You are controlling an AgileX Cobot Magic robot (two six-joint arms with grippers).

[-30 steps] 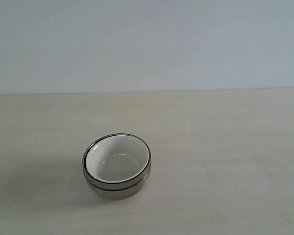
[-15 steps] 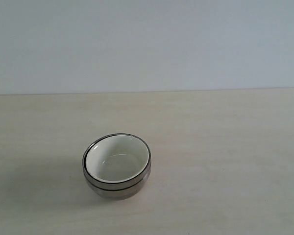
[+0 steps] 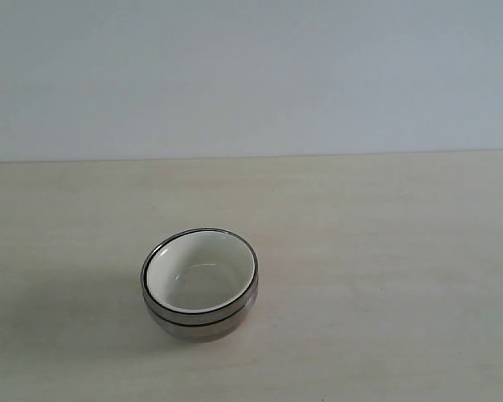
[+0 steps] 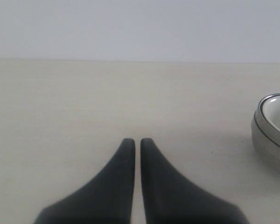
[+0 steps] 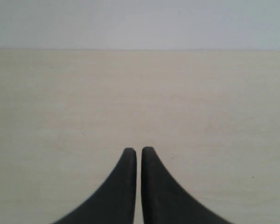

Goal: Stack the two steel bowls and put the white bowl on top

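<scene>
The pale table (image 3: 386, 276) carries the steel bowls (image 3: 198, 323) nested left of its middle, with the white bowl (image 3: 201, 272) seated inside them. My left gripper (image 4: 137, 141), near the stack, and my right gripper (image 5: 138, 150) are both pressed together, holding nothing.

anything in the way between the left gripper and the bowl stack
Nothing visible. In the left wrist view only the table lies between the shut left gripper and the stack, where the white bowl already sits inside the steel bowls.
</scene>
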